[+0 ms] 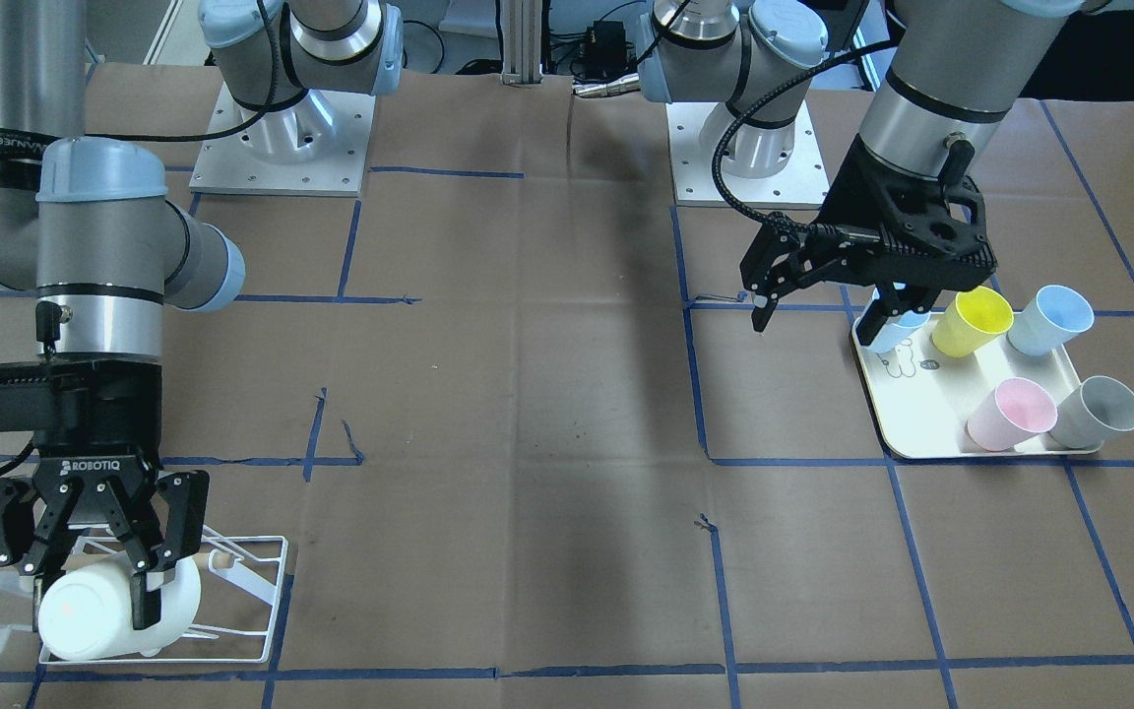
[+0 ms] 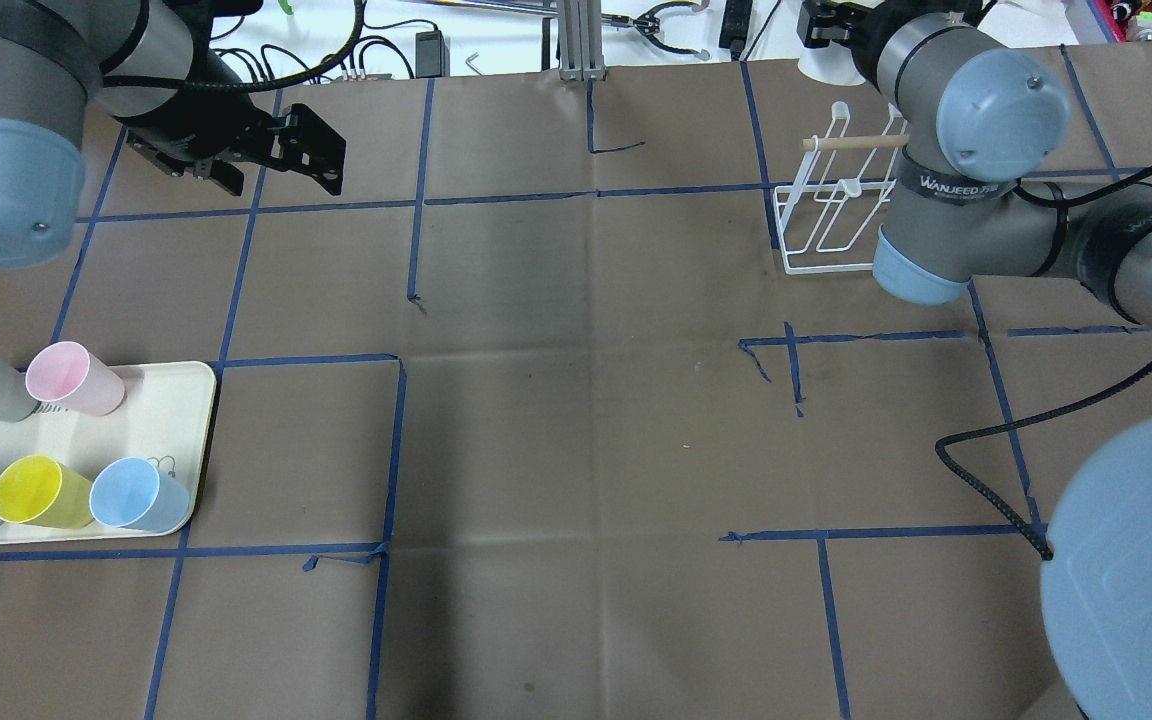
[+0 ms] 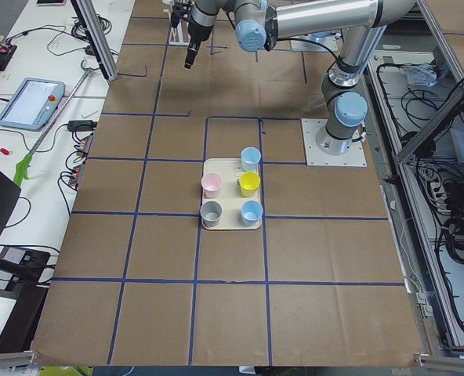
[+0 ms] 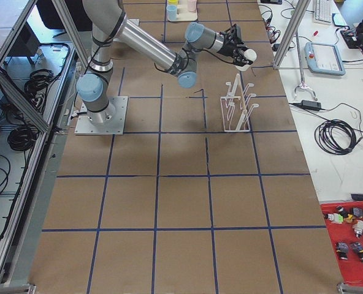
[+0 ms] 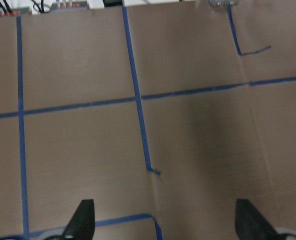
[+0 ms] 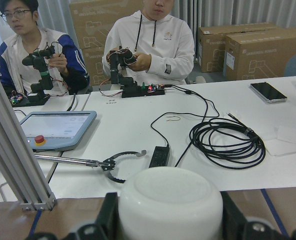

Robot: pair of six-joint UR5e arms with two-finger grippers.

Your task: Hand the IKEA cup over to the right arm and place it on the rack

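Right arm [image 1: 99, 256] low over the rack [image 1: 276, 601], right fingers [image 1: 146, 596] around the white cup [image 1: 94, 612]; left fingers [image 1: 764, 307] wide apart.

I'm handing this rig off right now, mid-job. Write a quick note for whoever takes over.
Right pincer: shut on the white cup, held over the rack, not yet hung.
Left pincer: open and empty, above bare table.
Tray: five coloured cups stand on it.
Done: the cup is in the right pincer.
Left to do: hang the cup on the rack, let go, pull back.
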